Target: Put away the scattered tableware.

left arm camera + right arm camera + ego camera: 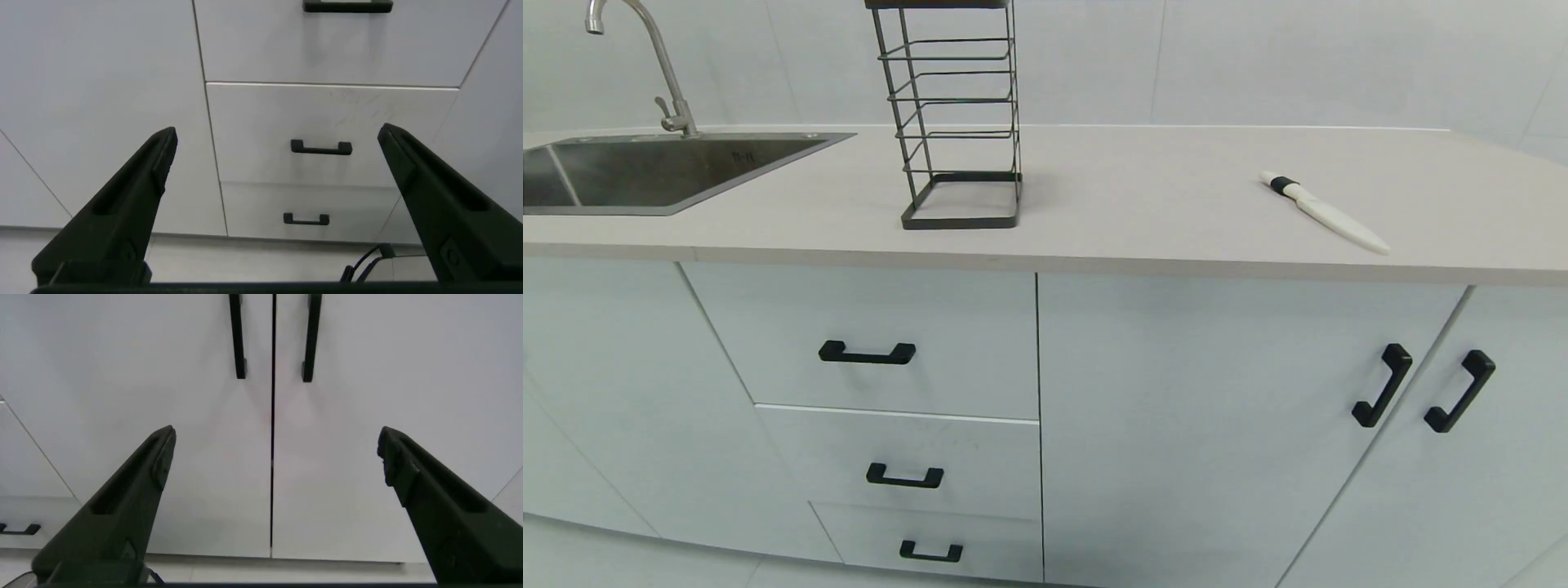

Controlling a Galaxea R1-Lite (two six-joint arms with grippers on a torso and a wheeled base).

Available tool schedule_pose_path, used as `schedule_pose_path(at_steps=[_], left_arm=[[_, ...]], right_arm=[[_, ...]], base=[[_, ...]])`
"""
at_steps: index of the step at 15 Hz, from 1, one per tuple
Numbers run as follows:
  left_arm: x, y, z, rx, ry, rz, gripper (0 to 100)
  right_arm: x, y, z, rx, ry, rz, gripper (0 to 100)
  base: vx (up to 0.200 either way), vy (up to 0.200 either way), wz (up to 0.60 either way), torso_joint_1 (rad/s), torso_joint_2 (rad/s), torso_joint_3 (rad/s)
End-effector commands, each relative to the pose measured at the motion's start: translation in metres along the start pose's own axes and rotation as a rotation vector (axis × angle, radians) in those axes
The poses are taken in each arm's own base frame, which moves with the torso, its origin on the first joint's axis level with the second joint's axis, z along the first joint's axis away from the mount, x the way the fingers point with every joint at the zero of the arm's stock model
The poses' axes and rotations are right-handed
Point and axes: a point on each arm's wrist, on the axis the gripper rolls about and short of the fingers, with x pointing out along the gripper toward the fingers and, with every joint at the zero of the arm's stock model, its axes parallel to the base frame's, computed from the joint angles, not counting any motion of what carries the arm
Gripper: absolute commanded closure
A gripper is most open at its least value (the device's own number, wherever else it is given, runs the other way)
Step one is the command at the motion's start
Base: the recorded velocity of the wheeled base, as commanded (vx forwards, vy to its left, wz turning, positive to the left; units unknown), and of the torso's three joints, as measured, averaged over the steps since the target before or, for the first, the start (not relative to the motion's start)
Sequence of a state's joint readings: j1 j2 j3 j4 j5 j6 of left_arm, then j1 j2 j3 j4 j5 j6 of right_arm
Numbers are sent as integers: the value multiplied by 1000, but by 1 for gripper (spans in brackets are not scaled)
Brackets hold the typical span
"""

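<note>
Your left gripper point(278, 135) and right gripper point(276, 431) sat spread apart, empty, facing cabinet fronts point(204, 474); 1 knife point(1323, 211) lay on counter point(1143, 188).

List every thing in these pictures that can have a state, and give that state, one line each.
white knife, lying flat on the countertop
wire rack, upright, empty
tap, no water running
sink, nothing seen inside
three drawers, shut
cabinet doors, shut
left claw, open, empty
right claw, open, empty
</note>
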State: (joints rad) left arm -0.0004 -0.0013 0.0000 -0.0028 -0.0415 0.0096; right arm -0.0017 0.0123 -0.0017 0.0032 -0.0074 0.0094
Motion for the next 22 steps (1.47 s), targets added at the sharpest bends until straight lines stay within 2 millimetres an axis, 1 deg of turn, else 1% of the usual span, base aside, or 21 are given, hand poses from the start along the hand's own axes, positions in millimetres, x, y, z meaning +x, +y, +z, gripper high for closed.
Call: schedule_pose_path(at_steps=[1,3,6,11,14,20,22], left_arm=[[0,0,0,0,3,0,0],[0,0,0,0,3,0,0],[0,0,0,0,3,0,0],[0,0,0,0,3,2,0],[0,0,0,1,3,0,0],[0,0,0,-2,3,2,0],[0,0,0,-2,3,0,0]], right_arm=[[0,0,0,0,2,0,0],[0,0,0,0,2,0,0],[0,0,0,0,2,0,0],[0,0,0,0,2,0,0],[0,0,0,0,2,0,0],[0,0,0,0,2,0,0],[0,0,0,0,2,0,0]], base=[[0,-200,0,2,2,-7],[0,0,0,0,0,0],[0,0,-600,2,2,2],[0,0,0,0,0,0],[200,0,0,1,1,9],[0,0,0,0,0,0],[0,0,0,149,-151,-27]])
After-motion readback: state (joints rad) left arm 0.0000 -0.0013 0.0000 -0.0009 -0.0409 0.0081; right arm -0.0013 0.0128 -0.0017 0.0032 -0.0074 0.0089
